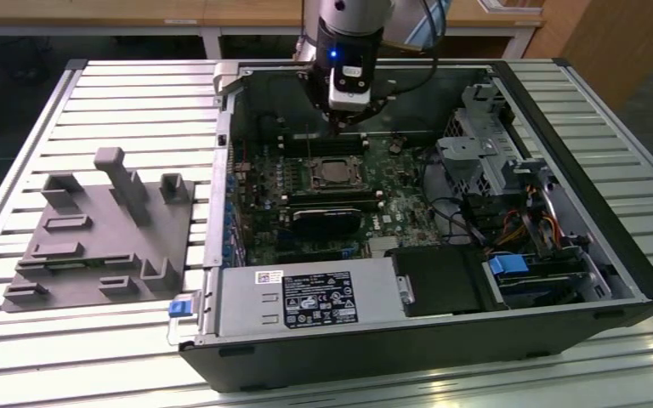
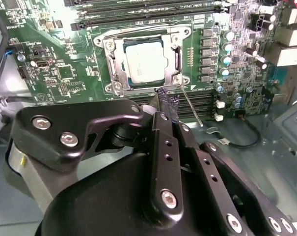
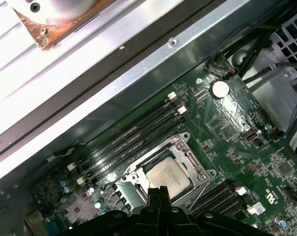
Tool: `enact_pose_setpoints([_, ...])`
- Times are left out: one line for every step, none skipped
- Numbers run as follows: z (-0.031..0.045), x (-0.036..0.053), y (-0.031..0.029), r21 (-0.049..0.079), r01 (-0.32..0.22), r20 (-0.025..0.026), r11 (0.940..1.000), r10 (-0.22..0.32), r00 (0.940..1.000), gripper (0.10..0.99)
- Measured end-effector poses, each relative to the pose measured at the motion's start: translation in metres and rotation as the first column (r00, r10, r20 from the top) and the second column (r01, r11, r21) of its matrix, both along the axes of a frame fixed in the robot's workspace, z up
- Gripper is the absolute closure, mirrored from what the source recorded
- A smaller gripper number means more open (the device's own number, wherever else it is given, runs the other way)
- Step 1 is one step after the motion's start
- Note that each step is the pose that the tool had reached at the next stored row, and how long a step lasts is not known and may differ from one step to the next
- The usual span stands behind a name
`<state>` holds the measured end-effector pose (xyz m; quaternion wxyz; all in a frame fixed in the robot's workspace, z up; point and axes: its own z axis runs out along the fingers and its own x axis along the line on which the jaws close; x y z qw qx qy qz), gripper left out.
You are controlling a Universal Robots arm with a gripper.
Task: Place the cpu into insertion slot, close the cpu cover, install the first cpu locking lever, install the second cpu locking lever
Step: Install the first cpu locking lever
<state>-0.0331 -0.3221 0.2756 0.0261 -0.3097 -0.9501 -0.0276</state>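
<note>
The cpu (image 2: 144,61) lies flat in the insertion slot (image 2: 138,33) on the green motherboard (image 2: 65,73); its silvery top also shows in the first wrist view (image 3: 168,177) and the exterior view (image 1: 332,172). The silver cpu cover (image 2: 176,61) lies down around it, framing the chip. A thin metal locking lever (image 2: 192,109) sticks out slanted from the socket's corner. My gripper (image 2: 167,102) hangs just above the socket's edge, close beside that lever. Its taped fingertips (image 3: 158,192) are pressed together with nothing between them. In the exterior view the gripper (image 1: 347,119) sits over the case's back part.
The open black computer case (image 1: 599,255) lies on a slatted metal table (image 1: 133,93). Memory slots (image 3: 133,135) flank the socket. A drive cage and cables (image 1: 496,170) fill the exterior view's right. A grey fixture block (image 1: 99,229) stands outside the case on the exterior view's left.
</note>
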Motion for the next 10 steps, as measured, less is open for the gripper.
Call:
enact_pose_setpoints([0.0000,0.0000,0.0000,0.000,-0.006,0.0000,1.0000,0.006,1.0000,0.980])
enact_pose_setpoints([0.0000,0.0000,0.0000,0.000,-0.013,0.0000,0.9999,0.013,0.9999,0.980])
enact_pose_setpoints([-0.0001,0.0000,0.0000,0.000,-0.022,0.0000,0.9998,0.022,0.9998,0.980])
enact_pose_setpoints([-0.0001,0.0000,0.0000,0.000,-0.033,0.0000,0.9995,0.033,0.9995,0.980])
enact_pose_setpoints([-0.0002,0.0000,0.0000,0.000,-0.044,0.0001,0.9990,0.044,0.9990,0.980])
enact_pose_setpoints([-0.0001,0.0000,0.0000,0.000,-0.055,0.0003,0.9985,0.055,0.9985,0.980])
enact_pose_setpoints([-0.0003,0.0000,0.0000,0.000,-0.067,0.0005,0.9978,0.067,0.9978,0.980])
enact_pose_setpoints([-0.0005,0.0000,0.0000,0.000,-0.081,0.0008,0.9967,0.081,0.9967,0.980])
enact_pose_setpoints([-0.0006,0.0000,0.0000,0.000,-0.095,0.0010,0.9955,0.095,0.9955,0.980])
enact_pose_setpoints([-0.0007,-0.0001,-0.0001,0.000,-0.108,0.0012,0.9942,0.108,0.9942,0.980])
